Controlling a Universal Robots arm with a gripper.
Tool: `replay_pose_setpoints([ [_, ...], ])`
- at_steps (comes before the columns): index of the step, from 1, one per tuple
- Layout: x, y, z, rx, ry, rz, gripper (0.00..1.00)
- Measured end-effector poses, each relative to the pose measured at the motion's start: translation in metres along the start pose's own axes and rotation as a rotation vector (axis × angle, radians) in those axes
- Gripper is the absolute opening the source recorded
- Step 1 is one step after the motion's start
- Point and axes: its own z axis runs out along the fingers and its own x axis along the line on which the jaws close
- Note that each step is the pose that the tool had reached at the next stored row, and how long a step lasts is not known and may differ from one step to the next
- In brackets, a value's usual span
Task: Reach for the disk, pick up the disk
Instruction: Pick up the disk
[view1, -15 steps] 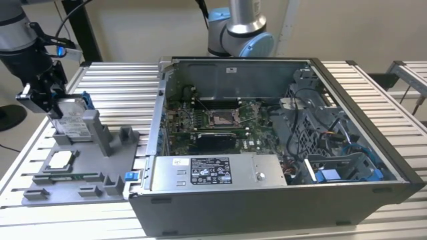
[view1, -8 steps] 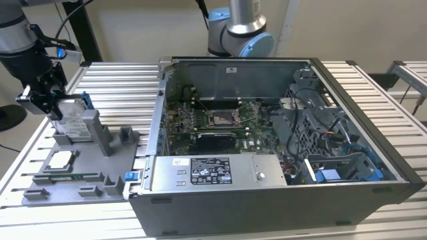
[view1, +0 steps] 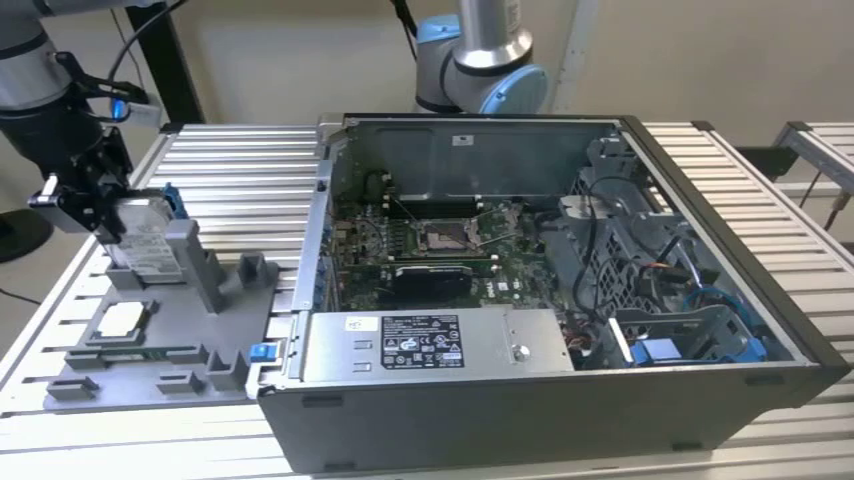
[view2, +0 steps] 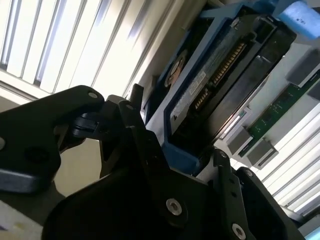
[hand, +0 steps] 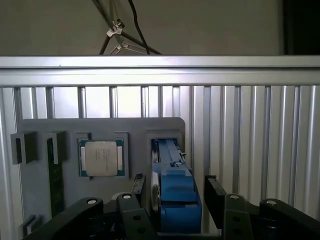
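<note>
1. At the exterior view's left, the arm (view1: 34, 95) reaches down over a grey tray (view1: 160, 375) that lies on the slatted metal tabletop (view1: 240, 160).
2. The disk (view1: 144, 245) stands on edge in a slot at the back of that tray, its white label facing the front of the tray.
3. The hand (view1: 114, 225) is down at the disk's upper end, with its black body up against the side turned away from the case.
4. In the first wrist view the disk (hand: 172, 167) shows edge-on in its blue bracket (hand: 175, 200), with the dark fingers (hand: 214, 192) standing one on each side.
5. The hand is spread. There is a clear gap between the blue bracket and one finger, while the other finger sits just beside the disk's silver edge. I cannot tell whether that one touches.
6. The second wrist view looks along the disk's connector end (view2: 225, 65), again with a finger on each side.
7. On the same tray a small square chip (hand: 101, 158) lies flat in its own pocket beside the disk's slot, and a green memory stick (hand: 56, 187) lies past the chip.
8. The computer case takes up the middle of the tabletop, with a grey labelled power-supply box (view1: 427, 345) along its near wall.
9. A second arm (view1: 481, 60) stands behind the case.
</note>
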Motion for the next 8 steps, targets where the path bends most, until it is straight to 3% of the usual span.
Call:
replay_pose_setpoints([
  [8, 0.0002, 0.0000, 0.0011, 0.0000, -0.0009, 0.000, 1.00],
])
